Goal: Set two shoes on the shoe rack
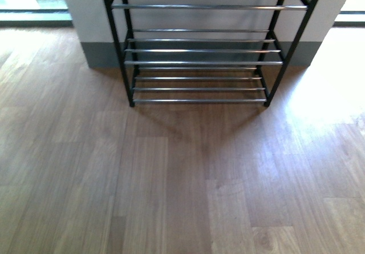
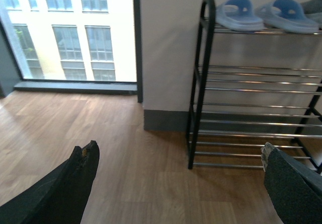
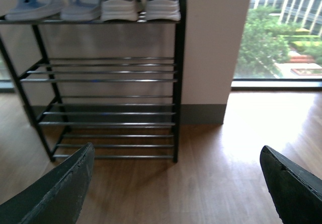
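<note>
The black shoe rack with chrome bars stands against the wall ahead; its lower tiers are bare. In the right wrist view the rack carries two grey sneakers with white soles on its top tier, beside two pale blue slides. The left wrist view shows the rack with the slides on top. My left gripper is open over bare floor, apart from the rack. My right gripper is open too, holding nothing. Neither arm shows in the front view.
Wooden plank floor stretches in front of the rack. A white wall with a grey skirting board stands behind it. Floor-to-ceiling windows flank the wall on both sides.
</note>
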You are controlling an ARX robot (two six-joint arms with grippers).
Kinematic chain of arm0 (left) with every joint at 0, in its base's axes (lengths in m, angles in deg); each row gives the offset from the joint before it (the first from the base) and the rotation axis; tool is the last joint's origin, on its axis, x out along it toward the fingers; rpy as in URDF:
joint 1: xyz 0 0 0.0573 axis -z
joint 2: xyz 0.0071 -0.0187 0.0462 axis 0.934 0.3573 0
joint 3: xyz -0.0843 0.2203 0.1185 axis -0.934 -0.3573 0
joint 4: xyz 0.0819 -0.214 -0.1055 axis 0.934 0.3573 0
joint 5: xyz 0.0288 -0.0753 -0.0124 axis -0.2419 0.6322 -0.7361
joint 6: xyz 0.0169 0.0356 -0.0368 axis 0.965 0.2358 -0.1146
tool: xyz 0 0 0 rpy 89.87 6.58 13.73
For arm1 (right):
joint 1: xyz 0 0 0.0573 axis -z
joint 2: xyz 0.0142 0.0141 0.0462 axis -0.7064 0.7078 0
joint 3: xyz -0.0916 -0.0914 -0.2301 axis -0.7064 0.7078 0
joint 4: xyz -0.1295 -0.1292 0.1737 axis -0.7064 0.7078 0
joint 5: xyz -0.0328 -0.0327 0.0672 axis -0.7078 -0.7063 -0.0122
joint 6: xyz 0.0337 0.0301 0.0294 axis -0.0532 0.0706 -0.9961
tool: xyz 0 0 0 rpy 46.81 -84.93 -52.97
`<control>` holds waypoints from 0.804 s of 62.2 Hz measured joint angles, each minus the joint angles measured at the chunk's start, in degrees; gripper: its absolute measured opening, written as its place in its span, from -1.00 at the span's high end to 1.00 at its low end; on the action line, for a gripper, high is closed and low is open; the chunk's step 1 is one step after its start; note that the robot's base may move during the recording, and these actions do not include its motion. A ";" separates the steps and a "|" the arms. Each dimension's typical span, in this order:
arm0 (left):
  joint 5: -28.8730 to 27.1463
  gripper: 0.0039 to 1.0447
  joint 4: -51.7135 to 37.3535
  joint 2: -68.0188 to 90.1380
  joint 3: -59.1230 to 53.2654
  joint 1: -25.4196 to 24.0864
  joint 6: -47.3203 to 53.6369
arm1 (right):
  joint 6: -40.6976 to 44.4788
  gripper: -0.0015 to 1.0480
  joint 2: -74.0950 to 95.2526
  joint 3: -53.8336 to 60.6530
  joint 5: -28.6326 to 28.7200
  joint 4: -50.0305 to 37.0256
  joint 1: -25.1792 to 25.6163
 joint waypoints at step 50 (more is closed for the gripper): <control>0.02 -0.83 0.00 0.00 0.00 -0.07 0.00 | -0.02 -0.82 -0.02 0.00 0.11 0.00 -0.02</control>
